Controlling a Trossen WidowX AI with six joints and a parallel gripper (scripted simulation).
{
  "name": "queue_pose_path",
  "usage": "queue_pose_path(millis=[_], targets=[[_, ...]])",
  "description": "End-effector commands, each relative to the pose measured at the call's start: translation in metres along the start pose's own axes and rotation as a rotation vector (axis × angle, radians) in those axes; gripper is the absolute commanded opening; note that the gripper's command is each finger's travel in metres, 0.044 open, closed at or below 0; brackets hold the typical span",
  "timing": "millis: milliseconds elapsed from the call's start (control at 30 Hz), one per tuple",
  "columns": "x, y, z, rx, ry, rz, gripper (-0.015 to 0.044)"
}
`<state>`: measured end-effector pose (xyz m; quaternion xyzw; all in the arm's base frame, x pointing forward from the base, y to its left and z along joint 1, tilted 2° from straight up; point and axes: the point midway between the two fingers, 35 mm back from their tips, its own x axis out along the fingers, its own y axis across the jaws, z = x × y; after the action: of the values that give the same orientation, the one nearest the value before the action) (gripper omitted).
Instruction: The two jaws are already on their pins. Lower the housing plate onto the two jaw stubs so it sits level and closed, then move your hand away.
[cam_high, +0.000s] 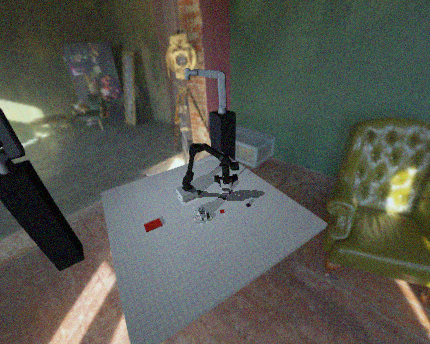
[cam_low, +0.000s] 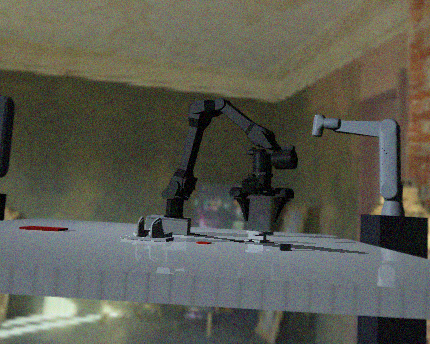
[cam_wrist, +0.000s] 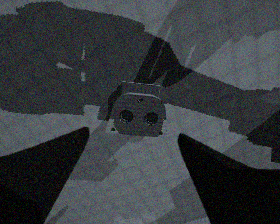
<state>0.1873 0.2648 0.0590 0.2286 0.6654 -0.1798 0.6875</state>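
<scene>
- The wrist view shows what I take for the housing plate from above: a grey piece with two round dark holes side by side and a smaller mark near its curved edge. In the top and exterior views it is too small for seeing these holes.
- The exterior view shows two upright dark jaws standing on a flat base; the wrist view does not include them, and in the top view this group is only a small cluster.
- The top and exterior views show a red rectangle, a small red square and a small dark block on the table; the wrist view has none of them. Only the top view shows the green armchair.
- The plate's curved edge points to the upper side of the wrist picture, its straighter edge to the lower side. The visible face is a little longer across, along the line of the holes.
- The gripper is opened almost fully and has hold of nothing. It is above the plate, which is on the table, apart from the jaws.
</scene>
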Motion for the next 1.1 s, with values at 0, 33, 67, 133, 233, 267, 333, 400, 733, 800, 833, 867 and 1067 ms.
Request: queue_pose_path(millis=[0, 33, 67, 133, 233, 267, 333, 400, 733, 800, 833, 867, 1067], targets=[[0.010, -0.003, -0.001, 0.004, 0.004, -0.014, 0.0440], [0.011, -0.003, -0.001, 0.004, 0.004, -0.014, 0.0440], [0.013, -0.003, -0.001, 0.004, 0.004, -0.014, 0.0440], [0.016, -0.003, -0.001, 0.004, 0.004, -0.014, 0.0440], [0.017, -0.003, -0.001, 0.004, 0.004, -0.014, 0.0440], [0.017, -0.003, -0.001, 0.004, 0.004, -0.014, 0.0440], [0.017, -0.003, -0.001, 0.004, 0.004, -0.014, 0.0440], [0.017, -0.003, -0.001, 0.004, 0.004, -0.014, 0.0440], [0.029, -0.003, -0.001, 0.004, 0.003, -0.014, 0.0440], [0.032, -0.003, -0.001, 0.004, 0.003, -0.014, 0.0440], [0.034, -0.003, -0.001, 0.004, 0.003, -0.014, 0.0440], [0.036, -0.003, -0.001, 0.004, 0.003, -0.014, 0.0440], [0.045, -0.004, -0.001, 0.004, 0.003, -0.014, 0.0440]])
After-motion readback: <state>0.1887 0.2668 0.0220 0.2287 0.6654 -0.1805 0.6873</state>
